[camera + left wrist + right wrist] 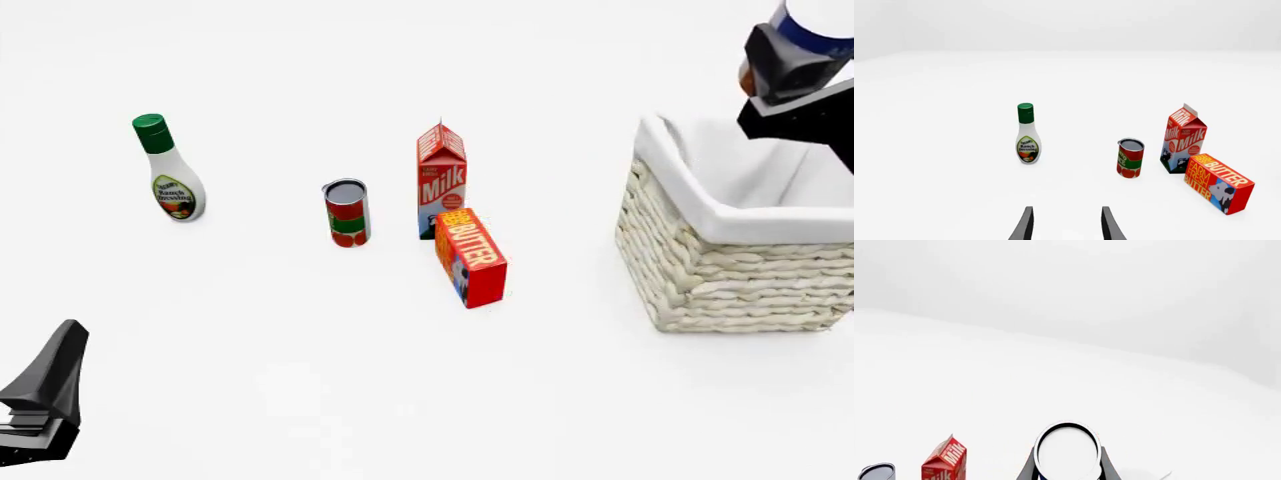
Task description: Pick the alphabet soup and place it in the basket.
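Though half cropped, right fingers (1067,467) clasp the alphabet soup (1067,452) (left fingers (1066,225) parted).

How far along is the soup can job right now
Picking looks done: the right gripper holds the soup can off the table, above the far right side of the basket. In hand is carrying it over the opening. Left: lower and release it inside. The left gripper is open and idle.
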You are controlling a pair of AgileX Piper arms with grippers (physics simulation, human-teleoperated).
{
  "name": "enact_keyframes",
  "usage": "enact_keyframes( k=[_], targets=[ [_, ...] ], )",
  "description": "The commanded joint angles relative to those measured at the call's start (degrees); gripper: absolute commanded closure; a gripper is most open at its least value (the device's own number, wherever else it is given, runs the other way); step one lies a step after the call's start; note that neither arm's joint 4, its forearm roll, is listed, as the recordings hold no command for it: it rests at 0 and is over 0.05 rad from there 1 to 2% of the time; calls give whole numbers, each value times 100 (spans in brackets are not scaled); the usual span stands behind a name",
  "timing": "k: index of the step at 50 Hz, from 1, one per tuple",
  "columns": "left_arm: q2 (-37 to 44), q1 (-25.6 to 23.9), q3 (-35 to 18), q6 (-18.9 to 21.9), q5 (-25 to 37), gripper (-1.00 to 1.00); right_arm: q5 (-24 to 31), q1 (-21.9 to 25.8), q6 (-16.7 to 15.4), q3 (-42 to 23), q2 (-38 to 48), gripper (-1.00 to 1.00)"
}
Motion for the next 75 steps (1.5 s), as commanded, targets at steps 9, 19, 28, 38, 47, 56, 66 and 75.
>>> enact_keyframes(
  k=[9, 19, 28, 38, 47, 56, 66, 75],
  targets=[
    [0, -1, 0, -1, 0, -100, -262, -362, 178, 51, 407, 100],
    [0, -1, 0, 0, 0, -100, -238, -550, 131, 48, 475, 100],
    [2, 1, 0, 1, 0, -100, -155, -769, 144, 62, 402, 100],
    [1, -1, 0, -1, 0, -100, -8, -969, 109, 121, 218, 100],
    [0, 0, 0, -1, 0, -100, 182, -1090, 2, 80, 125, 100],
    [0, 0, 0, 0, 0, -100, 377, -1139, -93, -110, 296, 100],
    [-1, -1, 0, 0, 0, -100, 702, -1229, -111, -533, 692, 100],
    [0, 0, 0, 0, 0, -100, 972, -1204, -298, -792, 891, 100]
  ],
)
